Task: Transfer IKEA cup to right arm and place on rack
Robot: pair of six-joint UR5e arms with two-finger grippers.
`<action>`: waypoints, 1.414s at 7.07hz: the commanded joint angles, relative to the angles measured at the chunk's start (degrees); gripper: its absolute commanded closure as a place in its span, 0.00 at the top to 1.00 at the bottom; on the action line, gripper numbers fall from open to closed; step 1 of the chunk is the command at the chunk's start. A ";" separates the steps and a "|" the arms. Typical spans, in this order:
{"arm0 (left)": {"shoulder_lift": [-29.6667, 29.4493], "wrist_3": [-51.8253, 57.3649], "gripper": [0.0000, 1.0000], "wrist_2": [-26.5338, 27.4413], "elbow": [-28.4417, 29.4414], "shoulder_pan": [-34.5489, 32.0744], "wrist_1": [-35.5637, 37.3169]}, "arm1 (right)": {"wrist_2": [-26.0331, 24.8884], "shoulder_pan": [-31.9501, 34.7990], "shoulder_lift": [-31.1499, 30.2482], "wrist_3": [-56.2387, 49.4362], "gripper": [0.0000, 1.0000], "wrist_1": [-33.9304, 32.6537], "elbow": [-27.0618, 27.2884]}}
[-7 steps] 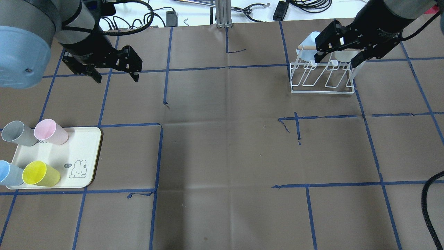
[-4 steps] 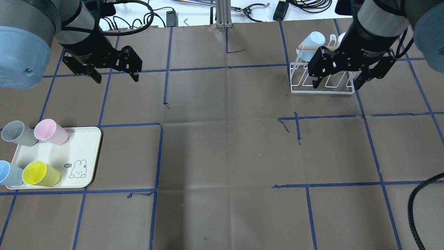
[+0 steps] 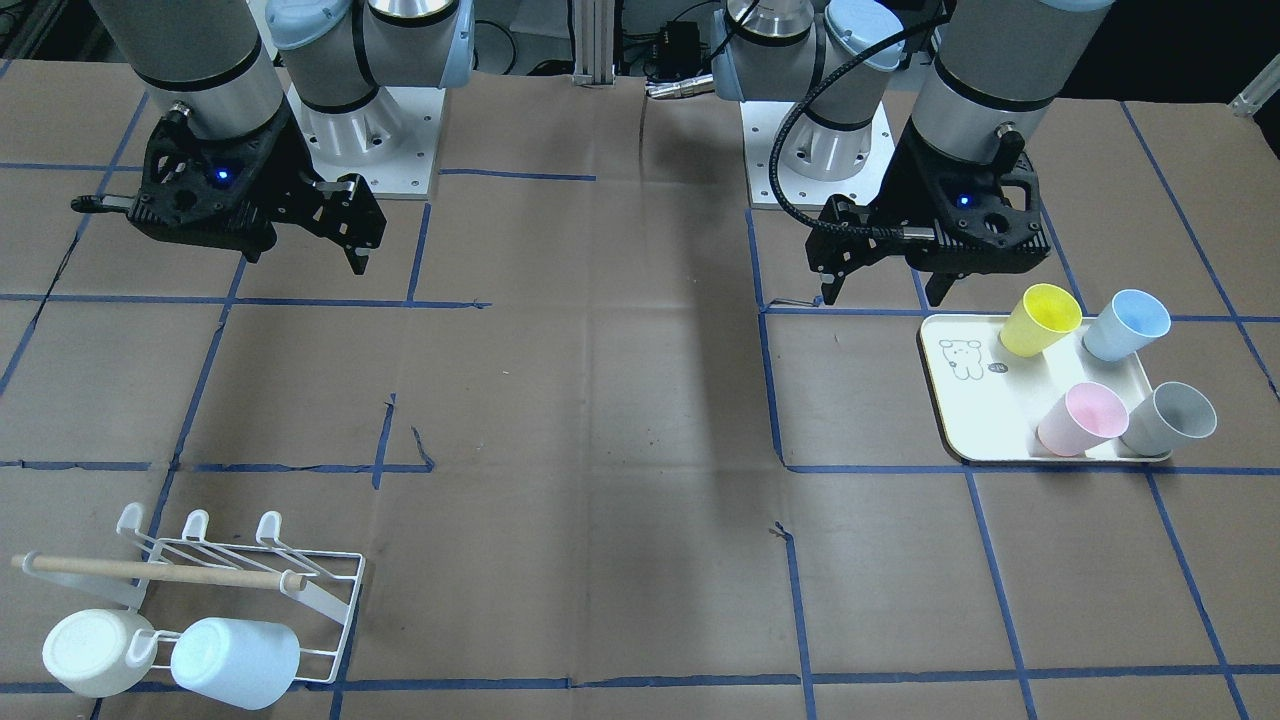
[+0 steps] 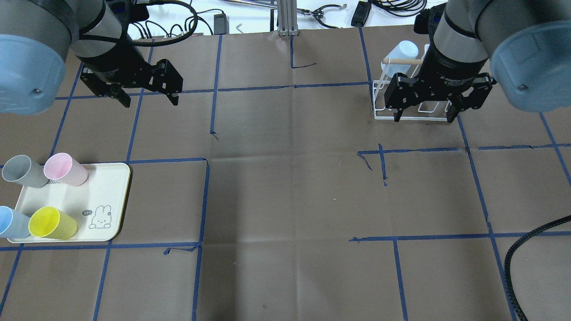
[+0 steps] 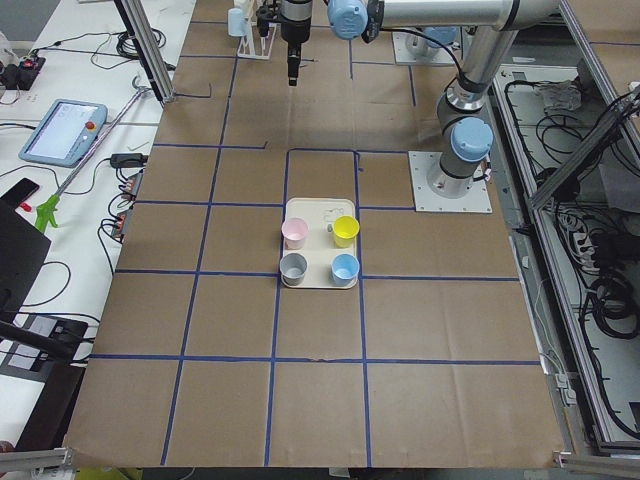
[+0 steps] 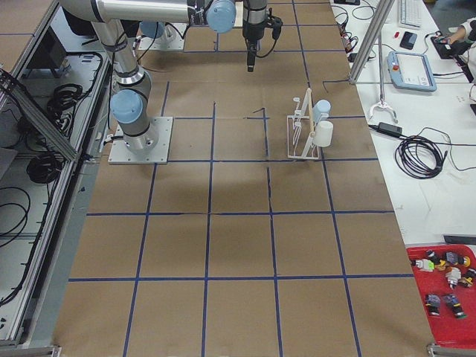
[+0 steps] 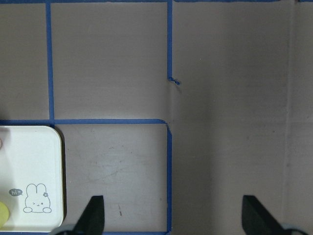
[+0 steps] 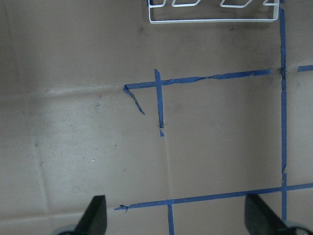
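Several IKEA cups stand on a cream tray (image 4: 105,196): pink (image 4: 64,169), grey (image 4: 22,171), yellow (image 4: 51,223) and blue (image 4: 11,223). My left gripper (image 4: 151,102) is open and empty, hanging above the table beyond the tray; the left wrist view shows its fingertips (image 7: 93,218) spread wide. The white wire rack (image 3: 320,590) holds a pale blue cup (image 3: 235,660) and a white cup (image 3: 90,650). My right gripper (image 4: 423,117) is open and empty, raised over the bare table short of the rack.
The tray's corner with a rabbit drawing shows in the left wrist view (image 7: 34,200). A wooden dowel (image 3: 150,572) lies across the rack. Blue tape lines grid the brown table (image 4: 290,187). Cables and a metal post lie along the far edge.
My right gripper has sunk a little and turned, still open and empty. The left arm has not moved.
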 commanded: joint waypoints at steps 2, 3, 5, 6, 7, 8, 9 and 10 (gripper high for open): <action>0.00 -0.02 1.00 0.00 0.09 0.00 -0.03 | 0.36 0.03 0.36 -0.08 1.00 -1.52 0.20; -0.09 -0.02 1.00 0.00 0.09 0.00 0.06 | 1.93 0.03 0.44 -0.17 1.00 -3.01 0.29; 0.00 -0.02 1.00 0.00 0.00 0.00 -0.02 | 2.21 0.03 0.44 -0.25 1.00 -3.20 0.38; -0.09 0.07 1.00 0.00 0.09 0.00 -0.03 | 2.30 0.03 0.44 -0.08 1.00 -3.20 0.38; -0.35 -0.02 1.00 0.00 0.18 0.00 0.06 | 2.21 0.03 0.44 -0.08 1.00 -3.20 0.29; -0.18 -0.02 1.00 0.00 0.09 0.00 -0.02 | 2.21 0.03 0.44 -0.08 1.00 -3.11 0.29; -0.18 -0.02 1.00 0.00 0.18 0.00 -0.03 | 2.21 0.03 0.44 -0.08 1.00 -3.20 0.29; -0.35 -0.02 1.00 0.00 0.18 0.00 0.06 | 2.21 0.03 0.44 0.01 1.00 -3.28 0.29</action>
